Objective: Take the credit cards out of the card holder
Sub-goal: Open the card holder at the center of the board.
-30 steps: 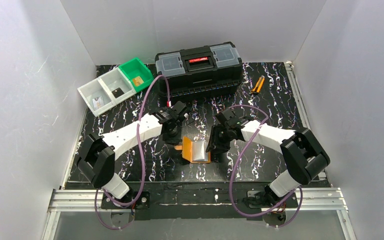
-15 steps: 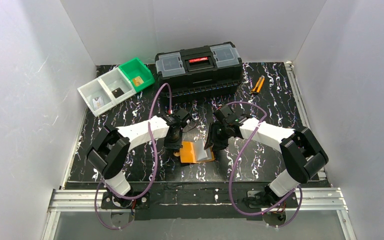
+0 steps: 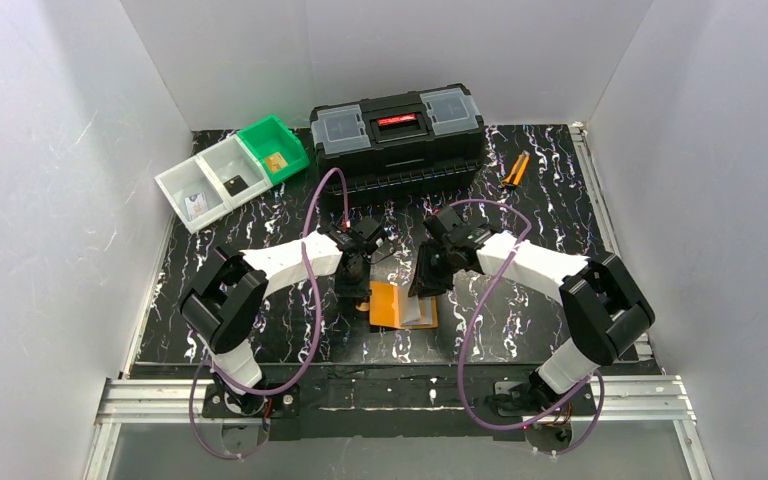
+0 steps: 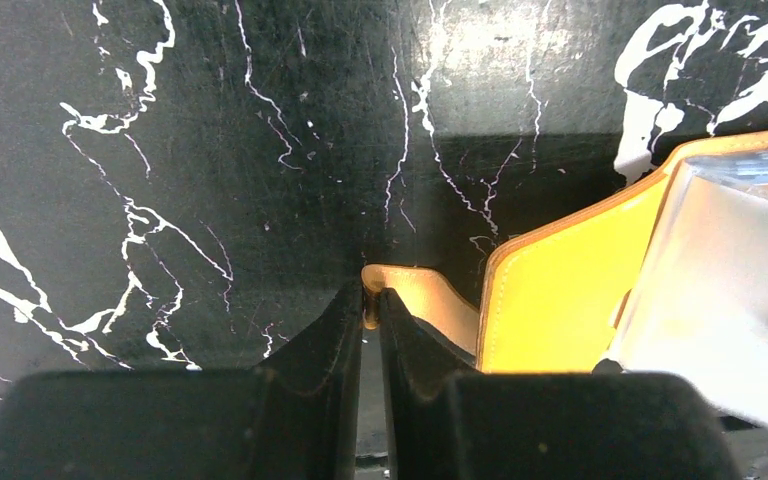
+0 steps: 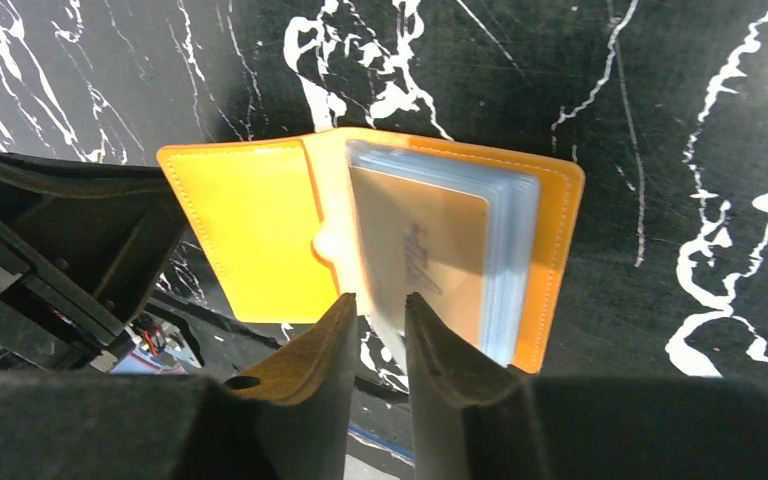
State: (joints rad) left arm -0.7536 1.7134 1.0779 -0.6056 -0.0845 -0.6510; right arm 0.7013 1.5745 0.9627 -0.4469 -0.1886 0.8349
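Note:
The orange card holder [image 3: 388, 305] lies open on the black marbled table. A stack of clear bluish pockets [image 5: 510, 250] fills its right half. A gold-tan credit card [image 5: 425, 245] shows in the top pocket; other cards are hidden. My left gripper [image 3: 355, 288] is shut on the holder's orange closing tab [image 4: 410, 300] at its left edge. My right gripper [image 5: 380, 305] hovers over the holder's back part. Its jaws stand a little apart with the edge of the top pocket between them. The holder also shows in the left wrist view [image 4: 560, 300].
A black toolbox [image 3: 397, 135] stands at the back. White bins [image 3: 210, 182] and a green bin [image 3: 273, 148] holding small items sit at the back left. Orange-handled pliers [image 3: 515, 170] lie at the back right. White walls enclose the table.
The left gripper has moved right, and the holder has shifted slightly right with it. The raised pocket leaf has come up further. The right gripper stays at the holder's right side.

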